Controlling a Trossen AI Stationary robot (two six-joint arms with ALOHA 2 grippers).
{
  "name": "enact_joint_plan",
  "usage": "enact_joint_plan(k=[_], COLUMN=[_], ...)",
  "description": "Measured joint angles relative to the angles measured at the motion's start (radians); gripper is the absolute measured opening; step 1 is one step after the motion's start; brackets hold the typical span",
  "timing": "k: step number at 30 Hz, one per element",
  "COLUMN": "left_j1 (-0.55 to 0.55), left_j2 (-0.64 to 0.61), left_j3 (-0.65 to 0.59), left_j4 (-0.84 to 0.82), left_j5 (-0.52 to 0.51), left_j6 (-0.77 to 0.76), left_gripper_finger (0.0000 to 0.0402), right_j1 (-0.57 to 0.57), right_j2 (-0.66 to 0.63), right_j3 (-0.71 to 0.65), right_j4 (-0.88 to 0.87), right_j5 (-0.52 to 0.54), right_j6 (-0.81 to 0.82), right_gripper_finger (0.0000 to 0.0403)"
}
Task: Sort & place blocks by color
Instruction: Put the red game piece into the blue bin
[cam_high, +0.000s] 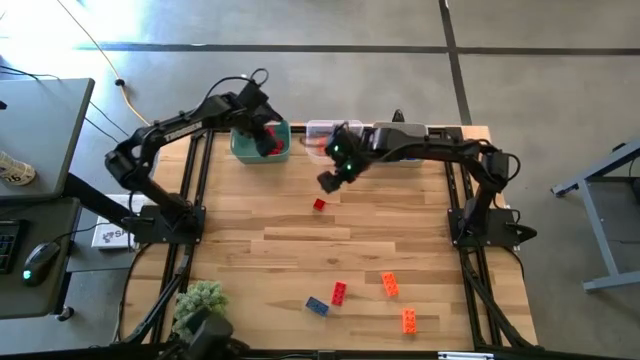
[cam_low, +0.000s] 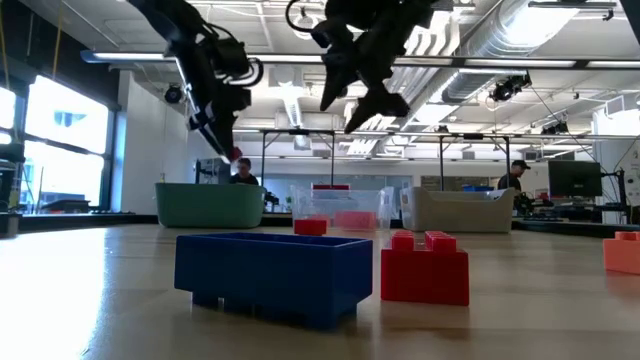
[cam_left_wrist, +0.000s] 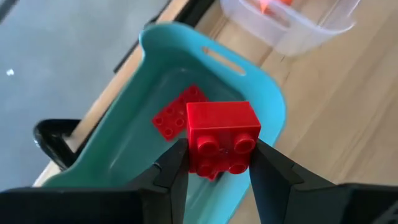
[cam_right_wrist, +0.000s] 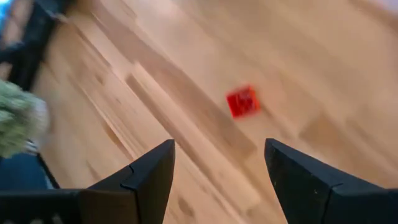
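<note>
My left gripper (cam_high: 268, 140) hangs over the green bin (cam_high: 247, 150) at the table's far edge, shut on a red block (cam_left_wrist: 221, 137). Another red block (cam_left_wrist: 178, 113) lies flat on the bin's floor. My right gripper (cam_high: 330, 180) is open and in the air near the clear bin (cam_high: 320, 130), above and beyond a small red block (cam_high: 319, 204) lying on the wood; that block shows past its fingers (cam_right_wrist: 242, 101). Near the front edge lie a blue block (cam_high: 317, 306), a red block (cam_high: 339, 292) and two orange blocks (cam_high: 390, 284) (cam_high: 409, 320). My left gripper pinches the red block between its two fingers, one on each side face (cam_left_wrist: 190, 149). The fingers come from above, pointing down into the green bin. The block is lifted clear above the bin's floor, its studded face toward the wrist camera.
A grey bin (cam_low: 460, 210) stands right of the clear bin along the far edge. The fuzzy green ball (cam_high: 198, 298) sits at the near left corner. Bare wood stretches across the middle of the table (cam_high: 330, 250).
</note>
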Motion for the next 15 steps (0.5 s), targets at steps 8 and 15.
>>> enact_joint_plan(k=[8,15], left_j1=[0.0,0.0], left_j2=[0.09,0.136], left_j3=[0.0,0.0], left_j4=[0.005,0.002], left_j5=[-0.038,-0.108], left_j6=[0.0,-0.001], left_gripper_finger=[0.012,0.0159], right_j1=[0.154,0.3], right_j2=[-0.001,-0.001], right_j3=[0.0,0.0], right_j4=[-0.161,-0.242], right_j5=[0.107,0.186], right_j6=[0.203,0.374], right_gripper_finger=[0.0236,0.0236])
